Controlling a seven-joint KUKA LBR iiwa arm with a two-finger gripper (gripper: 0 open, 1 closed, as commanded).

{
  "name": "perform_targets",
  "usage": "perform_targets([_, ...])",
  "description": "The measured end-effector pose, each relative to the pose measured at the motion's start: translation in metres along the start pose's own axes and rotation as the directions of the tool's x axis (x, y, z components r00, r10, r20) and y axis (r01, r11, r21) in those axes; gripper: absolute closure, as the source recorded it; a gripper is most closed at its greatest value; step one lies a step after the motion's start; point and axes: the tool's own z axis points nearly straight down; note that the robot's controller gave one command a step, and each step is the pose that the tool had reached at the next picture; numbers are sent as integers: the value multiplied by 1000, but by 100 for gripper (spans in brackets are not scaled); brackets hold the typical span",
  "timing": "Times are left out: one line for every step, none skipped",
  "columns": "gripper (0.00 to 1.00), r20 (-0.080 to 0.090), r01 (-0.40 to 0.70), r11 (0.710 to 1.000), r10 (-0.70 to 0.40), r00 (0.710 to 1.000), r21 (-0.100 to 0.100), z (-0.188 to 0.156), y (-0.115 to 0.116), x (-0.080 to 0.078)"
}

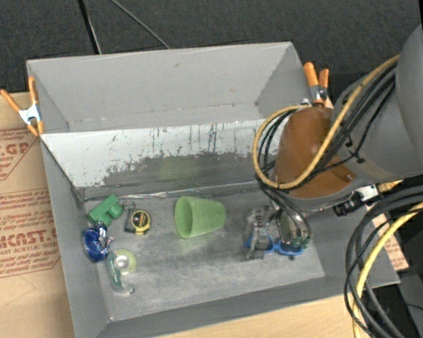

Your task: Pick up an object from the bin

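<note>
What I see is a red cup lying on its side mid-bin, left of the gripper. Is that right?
Not quite. The camera view shows the cup is pale green, not red. The rest holds: it lies on its side mid-bin, left of the gripper.

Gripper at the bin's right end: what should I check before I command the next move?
1. The gripper is low over the floor of the grey metal bin, at its right end: ok.
2. A small blue thing lies right at the gripper: ok.
3. Whether that blue thing is actually held: cannot tell.
4. The light green plastic cup lies on its side, apart from the gripper: ok.
5. The green block, black and gold round piece and crinkled blue piece lie far off at the left end: ok.
6. Room between the arm's cables and the bin's right wall: cannot tell.
</note>
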Motion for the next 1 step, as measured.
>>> perform_targets([100,13,3,1000,-3,1000,-1,-176,-16,-30])
